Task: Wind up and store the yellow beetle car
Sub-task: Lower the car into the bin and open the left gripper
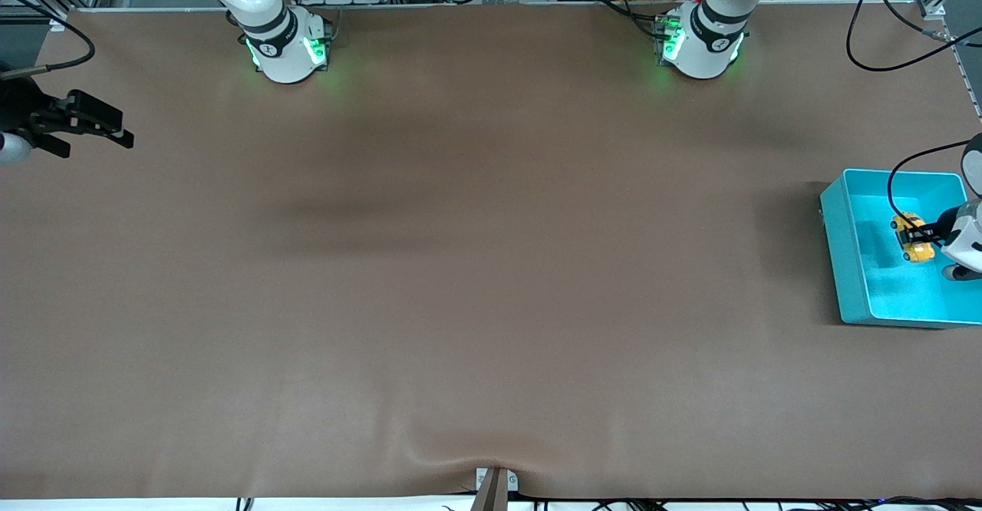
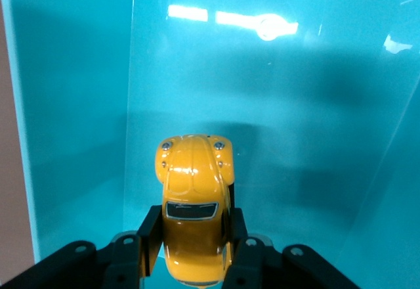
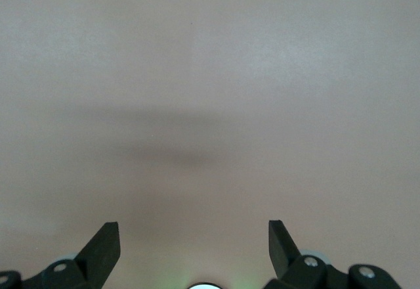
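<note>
At the left arm's end of the table (image 1: 491, 281), the left tool (image 1: 924, 233) is hanging over the inside of the teal bin (image 1: 844, 242), and it is pinching the yellow beetle car (image 1: 914, 238) between its two black fingers (image 2: 149, 233). The left wrist view is showing the car (image 2: 193, 203) from above, its rounded hood pointing away from the tool (image 2: 193, 236) and its dark window sitting between the pads, with the bin's teal floor and walls (image 2: 295, 138) filling the rest of the picture. Whether the car's wheels are touching the bin floor cannot be told. The right tool (image 1: 107, 129) is waiting at the right arm's end of the table, over bare brown surface, with its fingers spread wide and nothing between them; the right wrist view is showing the two separated fingertips (image 3: 105, 246) above the plain tabletop (image 3: 210, 72).
</note>
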`<state>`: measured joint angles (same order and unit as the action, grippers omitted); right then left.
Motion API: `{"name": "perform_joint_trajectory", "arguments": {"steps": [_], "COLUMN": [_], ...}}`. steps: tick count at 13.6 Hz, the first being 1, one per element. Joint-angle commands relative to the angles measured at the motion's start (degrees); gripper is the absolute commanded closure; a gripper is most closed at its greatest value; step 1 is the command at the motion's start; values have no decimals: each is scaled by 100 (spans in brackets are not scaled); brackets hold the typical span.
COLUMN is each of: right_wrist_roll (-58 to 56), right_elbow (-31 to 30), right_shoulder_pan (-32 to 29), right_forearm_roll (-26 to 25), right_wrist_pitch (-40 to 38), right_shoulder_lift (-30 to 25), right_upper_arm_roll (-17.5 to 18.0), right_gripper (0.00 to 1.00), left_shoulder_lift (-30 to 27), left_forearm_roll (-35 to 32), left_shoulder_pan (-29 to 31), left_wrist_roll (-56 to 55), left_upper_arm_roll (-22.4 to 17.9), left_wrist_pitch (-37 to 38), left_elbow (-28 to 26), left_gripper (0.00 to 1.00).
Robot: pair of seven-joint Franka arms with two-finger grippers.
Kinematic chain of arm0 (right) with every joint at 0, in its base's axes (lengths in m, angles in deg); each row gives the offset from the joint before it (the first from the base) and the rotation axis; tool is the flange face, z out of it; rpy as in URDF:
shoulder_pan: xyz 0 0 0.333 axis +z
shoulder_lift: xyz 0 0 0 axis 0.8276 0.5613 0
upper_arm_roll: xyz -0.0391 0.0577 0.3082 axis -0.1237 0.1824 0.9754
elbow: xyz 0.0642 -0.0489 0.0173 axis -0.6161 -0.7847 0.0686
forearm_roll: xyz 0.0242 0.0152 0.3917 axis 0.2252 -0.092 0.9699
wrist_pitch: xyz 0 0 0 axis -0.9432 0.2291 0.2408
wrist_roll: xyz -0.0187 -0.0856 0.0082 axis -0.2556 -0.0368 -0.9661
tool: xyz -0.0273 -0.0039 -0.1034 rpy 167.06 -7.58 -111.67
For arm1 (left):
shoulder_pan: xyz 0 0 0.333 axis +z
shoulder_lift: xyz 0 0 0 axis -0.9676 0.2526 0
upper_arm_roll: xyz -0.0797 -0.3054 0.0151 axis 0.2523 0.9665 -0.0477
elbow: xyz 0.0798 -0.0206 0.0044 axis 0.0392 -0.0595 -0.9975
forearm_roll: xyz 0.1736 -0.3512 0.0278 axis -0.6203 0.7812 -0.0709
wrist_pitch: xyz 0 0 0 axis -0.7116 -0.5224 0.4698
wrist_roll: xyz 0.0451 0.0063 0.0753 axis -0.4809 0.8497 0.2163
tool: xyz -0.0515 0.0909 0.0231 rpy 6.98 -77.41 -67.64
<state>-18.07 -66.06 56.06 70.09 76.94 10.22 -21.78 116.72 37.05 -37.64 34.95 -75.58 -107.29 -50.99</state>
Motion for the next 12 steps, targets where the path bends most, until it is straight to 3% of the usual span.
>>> {"name": "perform_joint_trajectory", "arguments": {"steps": [1, 4, 7, 12], "right_wrist_roll": [113, 131, 114, 87], "right_elbow": [39, 48, 75, 136], "right_shoulder_pan": [40, 137, 452, 760], "right_forearm_roll": [-66, -83, -92, -189], "right_wrist_pitch": [-16, -16, -7, -16], "right_shoulder_lift": [-65, -73, -65, -65], "right_upper_arm_roll": [-31, -48, -381, -715], "right_gripper": [0, 0, 0, 0], "left_shoulder_lift": [175, 262, 412, 342], "left_forearm_roll": [-98, -80, -98, -45], "left_shoulder_pan": [42, 42, 41, 15], "left_wrist_roll": [108, 91, 90, -32], "left_upper_arm_roll": [13, 13, 13, 4], "left_wrist_pitch": [-56, -65, -311, -311], "left_elbow": [159, 150, 142, 168], "left_gripper": [78, 72, 65, 0]}}
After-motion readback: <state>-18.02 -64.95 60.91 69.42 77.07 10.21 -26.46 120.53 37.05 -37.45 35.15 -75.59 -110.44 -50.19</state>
